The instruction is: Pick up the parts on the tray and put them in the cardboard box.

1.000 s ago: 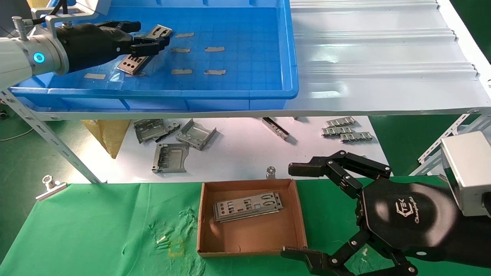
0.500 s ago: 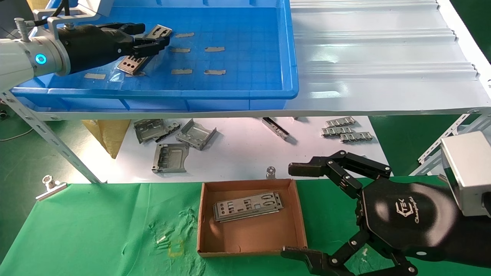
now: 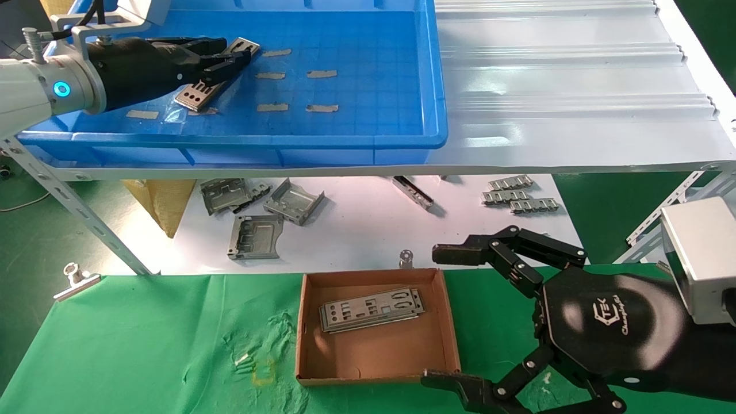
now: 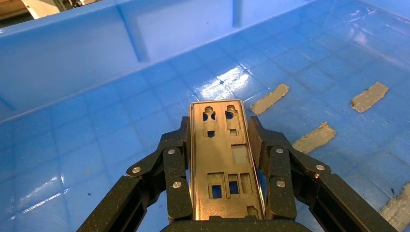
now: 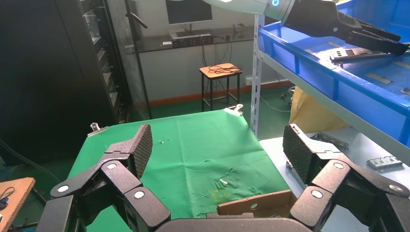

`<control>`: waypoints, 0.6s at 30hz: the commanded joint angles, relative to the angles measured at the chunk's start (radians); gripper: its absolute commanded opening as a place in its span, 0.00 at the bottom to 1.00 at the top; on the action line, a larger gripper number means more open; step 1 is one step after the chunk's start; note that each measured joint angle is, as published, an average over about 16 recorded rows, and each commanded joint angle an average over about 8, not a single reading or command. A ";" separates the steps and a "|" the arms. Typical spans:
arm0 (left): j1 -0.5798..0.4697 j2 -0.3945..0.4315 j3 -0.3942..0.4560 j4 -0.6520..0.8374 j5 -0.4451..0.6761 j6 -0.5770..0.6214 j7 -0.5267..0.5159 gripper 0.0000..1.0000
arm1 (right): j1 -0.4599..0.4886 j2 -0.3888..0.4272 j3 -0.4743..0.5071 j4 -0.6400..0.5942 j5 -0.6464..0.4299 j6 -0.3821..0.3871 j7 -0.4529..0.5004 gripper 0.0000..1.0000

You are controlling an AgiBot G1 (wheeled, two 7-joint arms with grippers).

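Note:
My left gripper [image 3: 233, 54] is inside the blue tray [image 3: 230, 140] at its left end. It is closing on a silvery punched part [image 3: 197, 95] by its long edges. In the left wrist view the part [image 4: 222, 159] lies between the two fingers [image 4: 180, 145] over the tray floor [image 4: 96, 145]. The cardboard box [image 3: 374, 351] sits on the green cloth and holds a few parts [image 3: 371, 309]. My right gripper [image 3: 440, 316] is open and empty beside the box's right wall. In the right wrist view [image 5: 217, 150], the box edge [image 5: 251, 205] shows below it.
Tan tape scraps [image 3: 287, 75] lie on the tray floor. A white ribbed sheet [image 3: 575, 86] is right of the tray. Folded grey brackets [image 3: 256, 236] and small metal pieces [image 3: 520, 198] lie on the white lower shelf. The green cloth [image 3: 144, 345] has a clip [image 3: 75, 279] at its left corner.
The left gripper's fingers have closed in on the part's sides, and the part has shifted slightly in the tray. The right arm has not moved.

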 commanded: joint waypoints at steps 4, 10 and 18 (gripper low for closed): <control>-0.004 -0.002 -0.003 -0.007 -0.004 0.007 0.006 0.00 | 0.000 0.000 0.000 0.000 0.000 0.000 0.000 1.00; -0.022 -0.010 -0.013 -0.027 -0.019 0.053 0.021 0.00 | 0.000 0.000 0.000 0.000 0.000 0.000 0.000 1.00; -0.046 -0.020 -0.024 -0.052 -0.038 0.205 0.038 0.00 | 0.000 0.000 0.000 0.000 0.000 0.000 0.000 1.00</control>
